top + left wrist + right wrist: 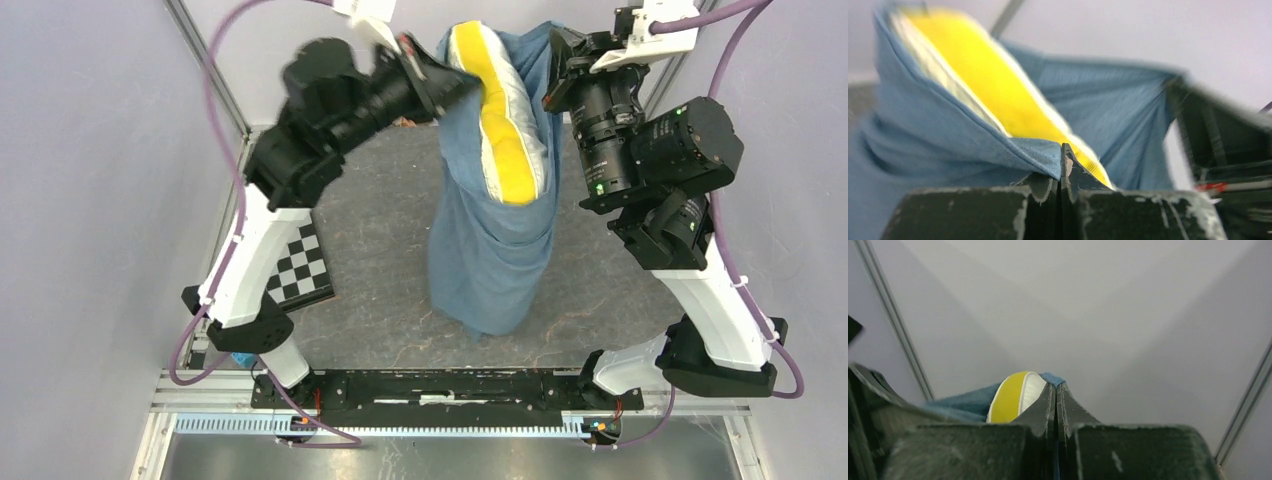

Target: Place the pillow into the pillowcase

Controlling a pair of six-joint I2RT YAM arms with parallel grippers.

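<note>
Two pillowcase (490, 260) corners are being clamped by the closed left end effector (1063, 160) and right end effector (1055, 390); slipping cloth risks dumping the pillow (500, 120).

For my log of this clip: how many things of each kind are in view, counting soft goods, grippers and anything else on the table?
Pillow: 1, the pillow, partly inside the case
Pillowcase: 1, the pillowcase, held up by its rim
Grippers: 2, the left gripper and the right gripper, each shut on that rim
Checkerboard card: 1, the checkerboard card
Total: 5
</note>
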